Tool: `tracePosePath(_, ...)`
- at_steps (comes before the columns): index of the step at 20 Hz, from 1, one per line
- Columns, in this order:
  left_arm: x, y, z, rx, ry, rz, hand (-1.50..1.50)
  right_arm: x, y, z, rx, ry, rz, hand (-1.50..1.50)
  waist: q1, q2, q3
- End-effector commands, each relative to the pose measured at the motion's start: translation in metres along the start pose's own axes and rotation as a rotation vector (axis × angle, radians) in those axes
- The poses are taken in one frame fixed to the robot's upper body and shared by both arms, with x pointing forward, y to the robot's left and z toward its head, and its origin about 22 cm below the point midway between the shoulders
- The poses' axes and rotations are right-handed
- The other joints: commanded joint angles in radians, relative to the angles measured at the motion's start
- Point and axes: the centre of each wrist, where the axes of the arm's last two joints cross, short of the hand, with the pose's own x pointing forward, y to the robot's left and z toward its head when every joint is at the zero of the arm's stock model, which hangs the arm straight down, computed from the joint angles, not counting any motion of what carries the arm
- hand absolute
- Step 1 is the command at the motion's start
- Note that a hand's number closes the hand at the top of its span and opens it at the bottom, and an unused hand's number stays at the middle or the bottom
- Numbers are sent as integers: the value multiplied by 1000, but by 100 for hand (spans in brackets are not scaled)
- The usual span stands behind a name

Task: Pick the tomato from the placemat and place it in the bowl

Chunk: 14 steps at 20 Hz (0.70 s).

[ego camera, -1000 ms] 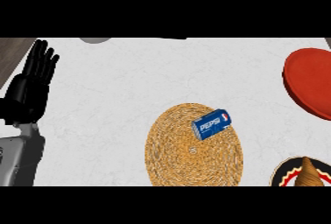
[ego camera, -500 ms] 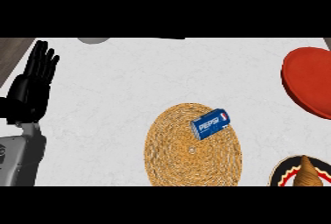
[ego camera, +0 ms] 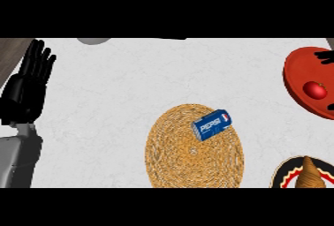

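Now the left robot hand (ego camera: 27, 90) rests open, holding nothing; tomato (ego camera: 316, 90) lies in the bowl (ego camera: 297, 73).

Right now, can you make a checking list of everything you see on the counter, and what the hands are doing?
Surface: white marbled counter.
Job's things: tomato lies in the red bowl at the right edge; woven placemat sits bottom centre.
Clutter: blue Pepsi can lying on the placemat; dark patterned plate with a brown cone at bottom right; grey object at the top edge.
Hands: left hand open, resting at left; right hand only fingertips over the bowl.
Cables: nothing seen.
Surroundings: wooden strip at top left.
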Motion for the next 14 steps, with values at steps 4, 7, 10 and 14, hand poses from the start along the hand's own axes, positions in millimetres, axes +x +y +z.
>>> tracePosePath(4, -5, -3, 2, 3, 5, 10, 0, 5, -23, 4, -204, -137, -293, -150, -3, 4, 1)
tracePosePath(7, -3, 7, 1, 14, -11, 4, 0, 3, -41, 26, -277, -69, -321, -150, 7, 13, 2)
tracePosePath(10, 5, 4, -1, 4, -22, 9, 0, 1, -54, 46, -323, -27, -363, -150, 8, 17, 6)
tracePosePath(14, 6, 0, -2, -4, -17, 22, 0, 8, -72, 59, -363, -17, -408, -150, 14, 20, 8)
